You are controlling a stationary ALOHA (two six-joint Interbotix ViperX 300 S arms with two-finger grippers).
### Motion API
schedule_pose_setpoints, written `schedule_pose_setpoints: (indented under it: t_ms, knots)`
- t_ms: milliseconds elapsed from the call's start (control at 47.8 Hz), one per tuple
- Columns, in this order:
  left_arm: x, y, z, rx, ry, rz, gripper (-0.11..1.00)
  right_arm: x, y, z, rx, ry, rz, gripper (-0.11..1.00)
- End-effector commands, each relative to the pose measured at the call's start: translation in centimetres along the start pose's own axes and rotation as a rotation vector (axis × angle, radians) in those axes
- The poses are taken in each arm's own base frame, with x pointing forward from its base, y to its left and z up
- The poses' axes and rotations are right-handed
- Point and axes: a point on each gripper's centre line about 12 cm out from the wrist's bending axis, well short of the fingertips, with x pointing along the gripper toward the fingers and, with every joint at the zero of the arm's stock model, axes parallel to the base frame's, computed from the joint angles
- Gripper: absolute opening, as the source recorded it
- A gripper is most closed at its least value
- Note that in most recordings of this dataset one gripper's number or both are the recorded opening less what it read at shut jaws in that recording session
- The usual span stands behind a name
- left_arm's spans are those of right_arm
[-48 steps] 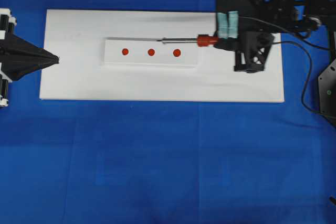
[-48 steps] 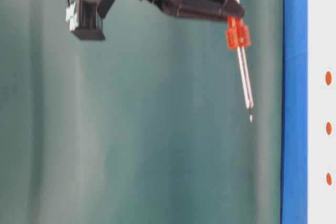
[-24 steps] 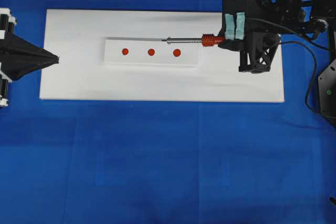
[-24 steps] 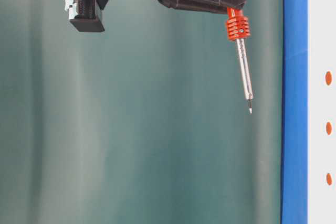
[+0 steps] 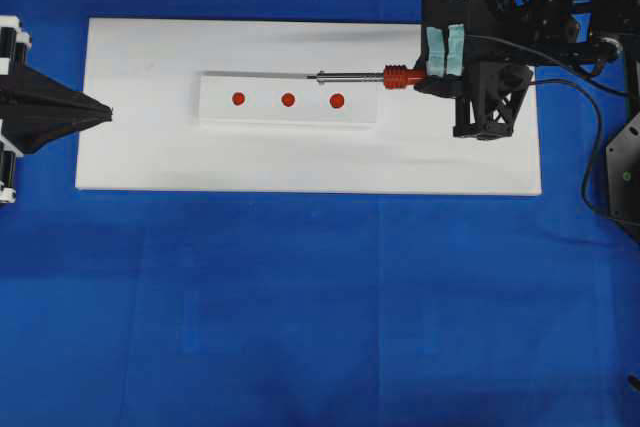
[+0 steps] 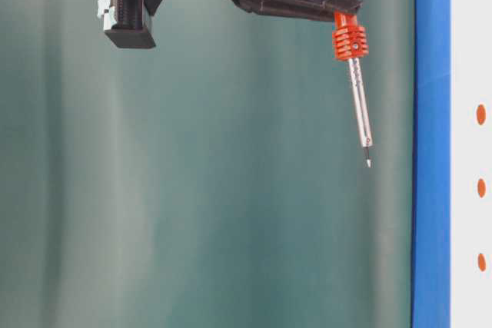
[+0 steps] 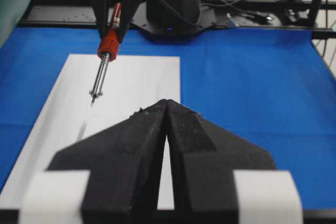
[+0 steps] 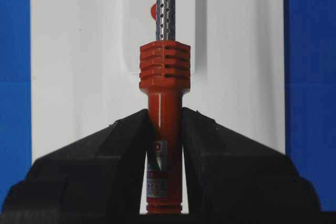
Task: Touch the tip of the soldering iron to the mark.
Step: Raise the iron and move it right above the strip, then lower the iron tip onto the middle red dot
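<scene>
Right gripper [image 8: 164, 129]: it is clenched on the orange-red handle of the soldering iron [image 8: 164, 85]; in the right wrist view both black fingers [image 8: 118, 145] press the handle from the two sides, below the ribbed collar.

Right arm place: in the overhead view the right gripper [image 5: 428, 75] is over the right part of the white board [image 5: 150, 162], near its far edge.

Soldering iron: in the overhead view the soldering iron [image 5: 365, 76] lies level along the far edge of the white block [image 5: 215, 112], with the shaft pointing left. In the table-level view the soldering iron [image 6: 355, 90] hangs in the air with the tip lowest, apart from the board surface.

Cord: a black cord [image 5: 585, 132] runs from the right arm down the right side of the overhead view.

Mark: the mark [image 5: 288, 100] is the middle one of three red dots in a row on the block. The tip of the shaft is to the right of it and farther back, short of the right dot [image 5: 337, 101], not touching any dot.

Left gripper [image 7: 166, 109]: its black fingers are pressed together with nothing between them. In the overhead view the left gripper [image 5: 108, 113] is at the left edge of the board, pointing right, well apart from the block.

Table: a blue cloth [image 5: 320, 307] covers it under the board.
</scene>
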Motion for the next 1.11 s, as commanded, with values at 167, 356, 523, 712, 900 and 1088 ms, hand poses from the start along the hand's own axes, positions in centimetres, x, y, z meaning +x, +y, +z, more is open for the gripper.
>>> schedule_pose_setpoints:
  t_ms: [167, 356, 523, 712, 900, 1088]
  knots:
    - [0.1, 0.0, 0.4, 0.0, -0.015, -0.001, 0.0, -0.6, 0.0, 1.0, -0.003, -0.039, -0.005, 0.06]
    - [0.1, 0.0, 0.4, -0.002, -0.015, -0.002, 0.0, -0.5, 0.0, 1.0, -0.003, -0.041, -0.005, 0.06]
    - [0.1, 0.0, 0.4, 0.0, -0.015, -0.002, 0.0, -0.1, -0.1, 0.9, -0.002, -0.03, -0.004, 0.06]
    - [0.2, 0.0, 0.5, 0.0, -0.017, -0.002, 0.0, 1.5, -0.2, 0.6, 0.001, 0.002, -0.003, 0.06]
    - [0.1, 0.0, 0.4, 0.0, -0.015, -0.002, 0.0, 3.6, -0.3, 0.4, 0.004, 0.042, -0.001, 0.06]
    - [0.1, 0.0, 0.4, 0.0, -0.015, -0.002, 0.0, 5.3, -0.5, 0.2, 0.008, 0.068, -0.002, 0.06]
